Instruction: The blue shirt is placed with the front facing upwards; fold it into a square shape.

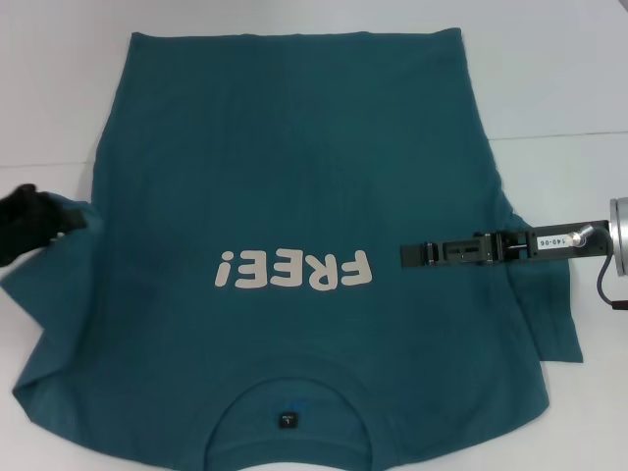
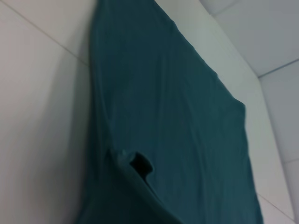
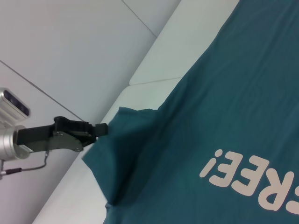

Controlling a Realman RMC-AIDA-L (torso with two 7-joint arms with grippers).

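Shirt: the blue shirt [image 1: 294,177] lies flat on the white table [image 1: 59,88], front up, white "FREE!" lettering [image 1: 294,270] across the chest, collar and neck label [image 1: 287,419] at the near edge, hem at the far edge

Handling: soft, light cotton that drapes and wrinkles; it will likely sag and slide if held at one point, so the sleeve ends, shoulders and hem corners look the best places to take hold (a pinch of a single layer may slip)

Left gripper: the left gripper [image 1: 44,224] is at the left edge of the scene, closed on the end of the shirt's left sleeve [image 1: 74,218]; in the right wrist view its dark fingers [image 3: 96,130] pinch the raised cloth, which is lifted slightly off the table

Right gripper: the right gripper [image 1: 417,255] reaches in from the right, over the shirt just right of the lettering; whether its fingers are apart or together I cannot tell

Relative position: the shirt body lies between the two grippers, the right sleeve [image 1: 549,314] beneath and near of the right arm
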